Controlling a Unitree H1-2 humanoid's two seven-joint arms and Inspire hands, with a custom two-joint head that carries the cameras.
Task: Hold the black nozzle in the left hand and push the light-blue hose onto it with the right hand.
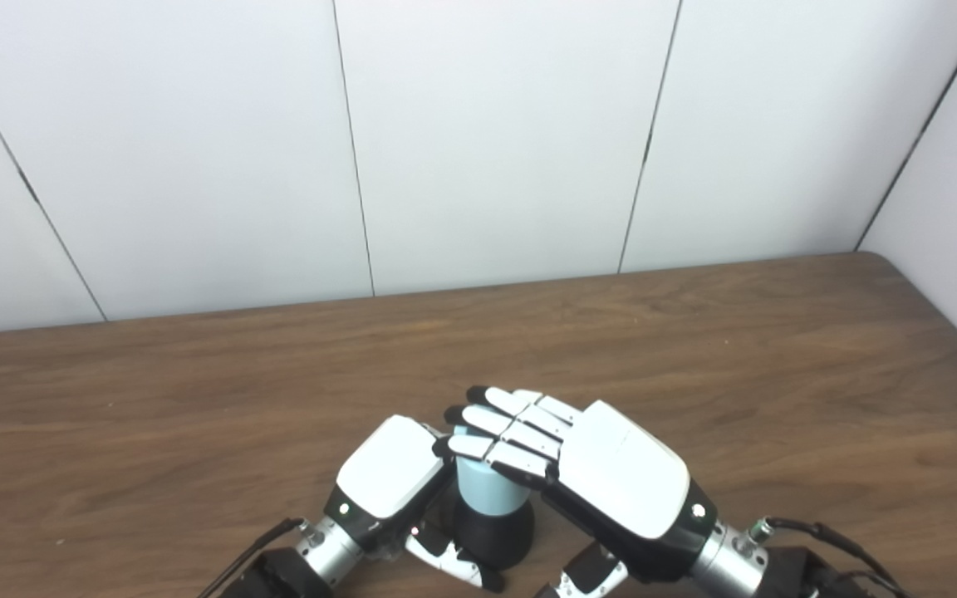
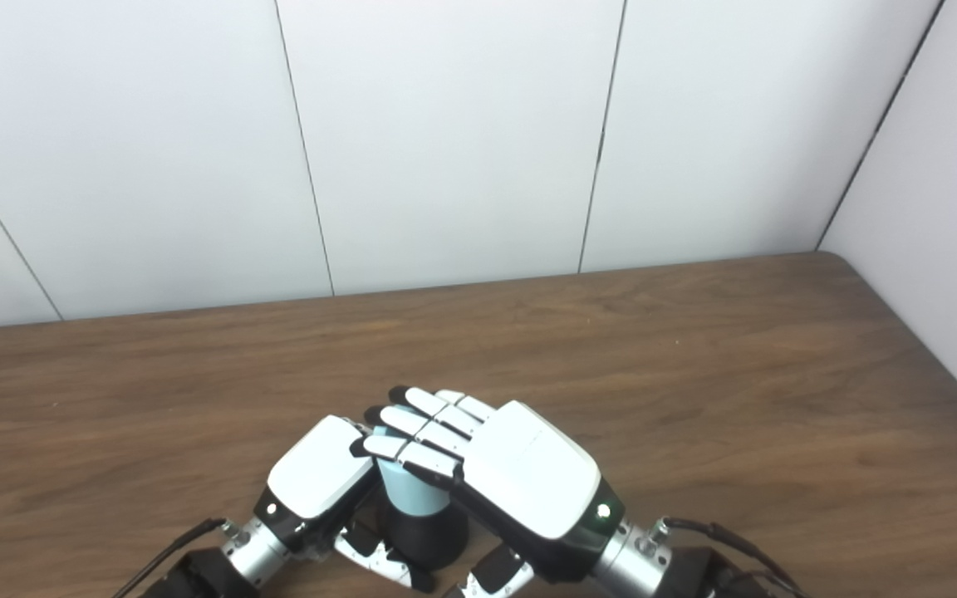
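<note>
The black nozzle stands on the brown table, close to the front edge, between the two hands. The light-blue hose sits on top of it, standing straight up, and its bottom end meets the black part. How far it goes over the nozzle cannot be seen.

The left hand is beside the nozzle on the left. Its thumb reaches along the base, but its fingers are hidden, so its grip cannot be told.

The right hand lies over the top of the hose. Its fingers are stretched out, side by side, resting flat on the top, not curled around it.
</note>
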